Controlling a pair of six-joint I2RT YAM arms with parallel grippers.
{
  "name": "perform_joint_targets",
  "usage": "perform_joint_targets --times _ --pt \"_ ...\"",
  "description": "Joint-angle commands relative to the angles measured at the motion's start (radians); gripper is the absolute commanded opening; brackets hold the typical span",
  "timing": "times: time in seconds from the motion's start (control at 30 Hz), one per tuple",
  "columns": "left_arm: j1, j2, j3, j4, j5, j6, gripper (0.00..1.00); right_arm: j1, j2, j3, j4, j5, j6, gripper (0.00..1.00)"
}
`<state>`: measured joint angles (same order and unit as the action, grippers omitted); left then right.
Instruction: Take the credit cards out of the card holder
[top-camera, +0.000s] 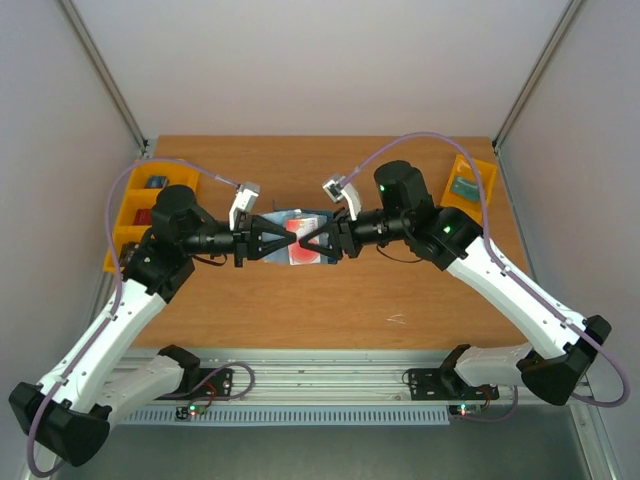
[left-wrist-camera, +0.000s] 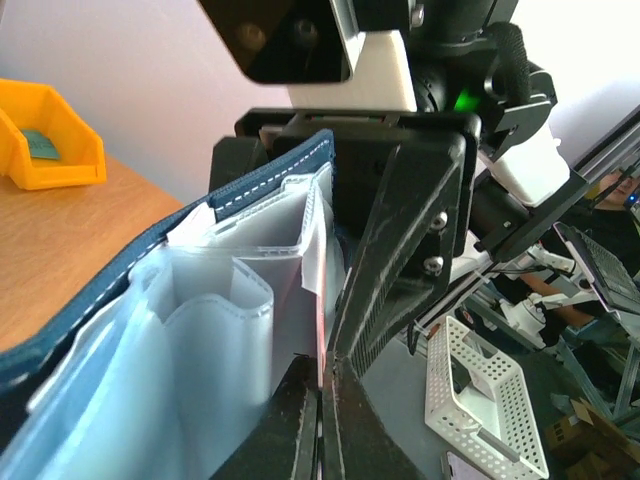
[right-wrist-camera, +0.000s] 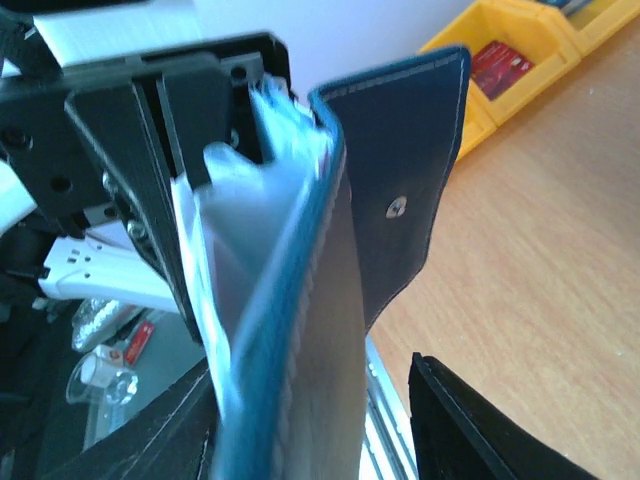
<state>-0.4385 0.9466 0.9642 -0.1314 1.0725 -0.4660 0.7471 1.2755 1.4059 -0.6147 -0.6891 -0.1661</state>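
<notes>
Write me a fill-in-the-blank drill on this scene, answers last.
The card holder is dark ___ on the outside. The bins at the far left and right are ___. The left gripper is shut, while the right gripper stands ___ around the card holder.
Answers: blue; yellow; open.

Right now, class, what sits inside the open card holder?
Translucent plastic sleeves fan out of the card holder. The left pincer grips a credit card by its thin edge. Any cards deeper in the sleeves are hidden.
</notes>
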Motion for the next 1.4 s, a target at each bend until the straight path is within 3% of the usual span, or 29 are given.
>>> perform_joint_targets --times 0.0,0.17,0.27,0.4,0.5,0.53,0.63,0.7,0.87,1.2,1.37 --pt "0.007 -0.018 0.033 0.023 0.045 0.027 0.00 0.003 -0.056 -0.053 0.064 -0.066 0.002 0.48" --pt "0.013 -0.020 0.047 -0.060 0.048 0.087 0.00 0.002 -0.108 -0.095 0.077 -0.069 -0.005 0.53" --pt "0.016 -0.023 0.054 -0.098 0.047 0.122 0.00 0.001 -0.120 -0.097 0.051 -0.068 -0.016 0.50" --pt "0.017 -0.025 0.054 -0.110 0.048 0.134 0.00 -0.001 -0.129 -0.104 0.048 -0.067 -0.014 0.27" --pt "0.017 -0.025 0.053 -0.104 0.069 0.133 0.00 -0.001 -0.120 -0.097 0.055 -0.077 -0.010 0.04" --pt "0.017 -0.025 0.053 -0.101 0.086 0.131 0.00 0.000 -0.119 -0.094 0.057 -0.078 -0.010 0.02" --pt "0.019 -0.028 0.051 -0.101 0.133 0.121 0.01 -0.003 -0.126 -0.094 0.066 -0.081 -0.020 0.01" --pt "0.022 -0.035 0.047 -0.118 0.141 0.129 0.10 -0.005 -0.132 -0.092 0.063 -0.088 -0.027 0.01" --pt "0.027 -0.041 0.028 -0.126 0.139 0.148 0.15 -0.006 -0.136 -0.081 0.048 -0.110 -0.034 0.01" --pt "0.034 -0.032 0.040 -0.177 0.186 0.168 0.01 -0.016 -0.142 -0.071 0.034 -0.122 -0.049 0.01" --pt "0.035 -0.034 0.065 -0.268 0.186 0.246 0.02 -0.030 -0.148 -0.075 0.026 -0.133 -0.054 0.01"
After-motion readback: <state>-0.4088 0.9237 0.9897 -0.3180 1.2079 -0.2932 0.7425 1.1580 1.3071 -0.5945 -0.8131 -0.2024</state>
